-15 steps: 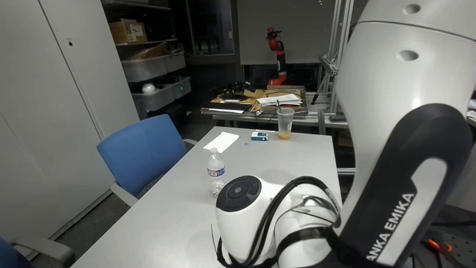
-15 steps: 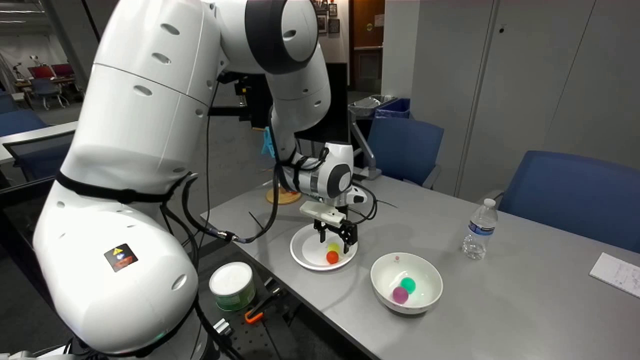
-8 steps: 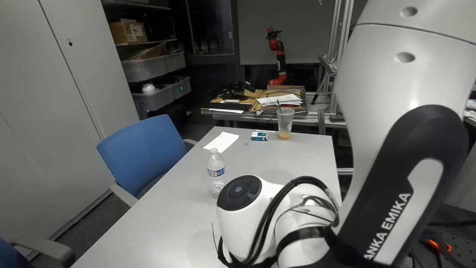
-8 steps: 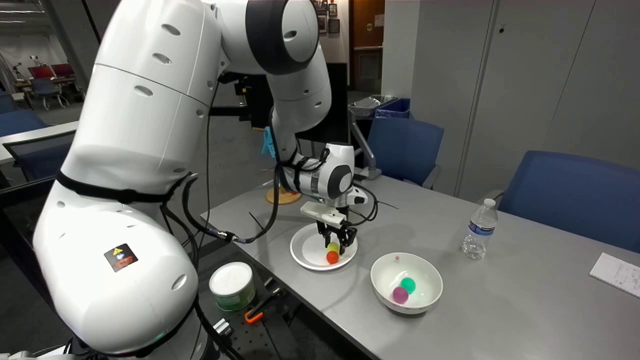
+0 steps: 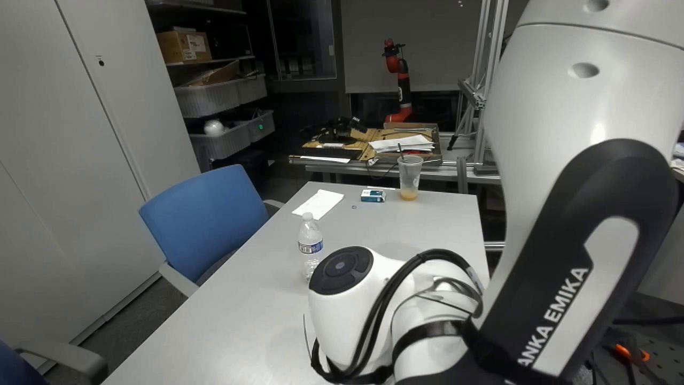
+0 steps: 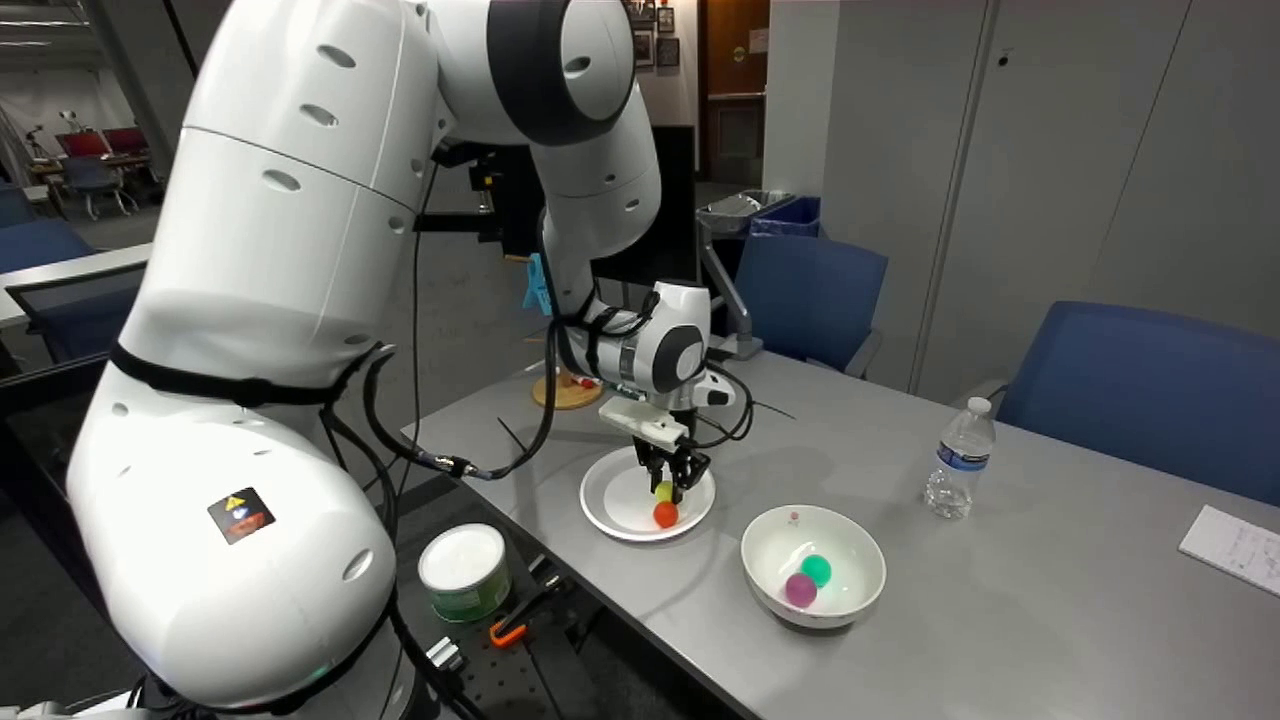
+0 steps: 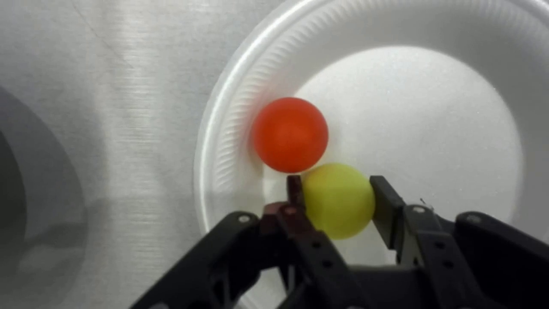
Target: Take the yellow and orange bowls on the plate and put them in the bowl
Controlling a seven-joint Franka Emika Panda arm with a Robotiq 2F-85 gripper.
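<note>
The yellow ball [image 7: 339, 206], round and matte, was clasped between the flat dark pads [image 7: 387, 210] of the pincer [image 7: 337, 183], over the white plate [image 7: 218, 141]; whether it touched the plate, I could not tell. Just beside it, the smooth orange ball [image 7: 291, 135] lay inside the plate's finely ribbed rim. In an exterior view, the deep white bowl [image 6: 850, 560] stood near the plate on the flat grey table [image 6: 1000, 620], cupping a green ball [image 6: 816, 571] and a purple ball [image 6: 800, 590]. A clear, labelled bottle [image 6: 960, 460] stood upright.
</note>
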